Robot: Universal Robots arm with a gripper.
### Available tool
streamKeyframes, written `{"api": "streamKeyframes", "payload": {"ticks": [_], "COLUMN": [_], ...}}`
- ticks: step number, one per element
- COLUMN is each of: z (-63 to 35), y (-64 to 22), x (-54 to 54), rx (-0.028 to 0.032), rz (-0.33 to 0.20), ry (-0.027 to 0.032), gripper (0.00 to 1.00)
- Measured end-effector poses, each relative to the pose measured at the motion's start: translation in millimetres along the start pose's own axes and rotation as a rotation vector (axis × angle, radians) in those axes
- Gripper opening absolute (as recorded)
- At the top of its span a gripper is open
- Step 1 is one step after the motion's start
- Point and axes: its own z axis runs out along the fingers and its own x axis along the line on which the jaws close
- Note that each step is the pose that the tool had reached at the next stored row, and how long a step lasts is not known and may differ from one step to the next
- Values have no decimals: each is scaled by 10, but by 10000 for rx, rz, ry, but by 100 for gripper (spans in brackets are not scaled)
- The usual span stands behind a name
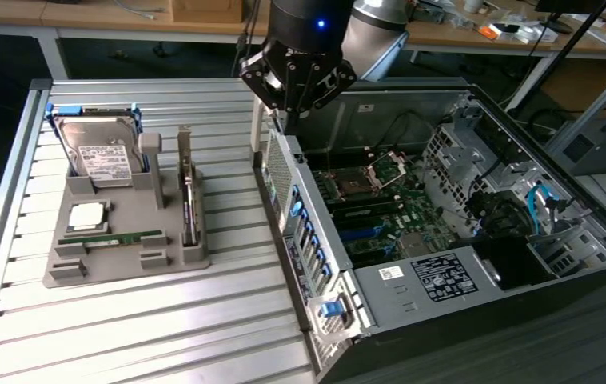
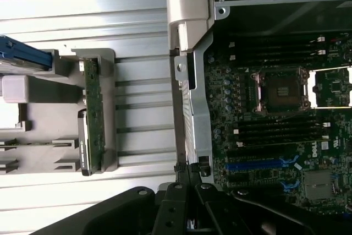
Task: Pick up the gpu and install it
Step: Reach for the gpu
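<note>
Hovering over the computer case's [image 1: 301, 216] rear wall, jaws pressed together, holding nothing. The gpu [image 1: 188, 200] stands on edge in the grey holder [image 1: 121, 268] on the surface, toward the exterior view's left, well apart, long axis parallel to that wall.

A grey holder [image 1: 121, 268] is sitting on the slatted metal table [image 1: 121, 336] at nine o'clock in the exterior view. A white-labelled hard drive [image 1: 101, 152] is standing at its twelve o'clock end, a silver processor chip [image 1: 88, 214] is lying at the drive's six o'clock, and a green RAM stick [image 1: 111, 238] is lying at the chip's six o'clock.
</note>
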Motion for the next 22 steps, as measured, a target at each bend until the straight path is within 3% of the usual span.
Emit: {"api": "streamKeyframes", "payload": {"ticks": [22], "z": [0], "y": [-5], "x": [71], "rx": [0], "rz": [-1], "ry": [0], "gripper": [10]}}
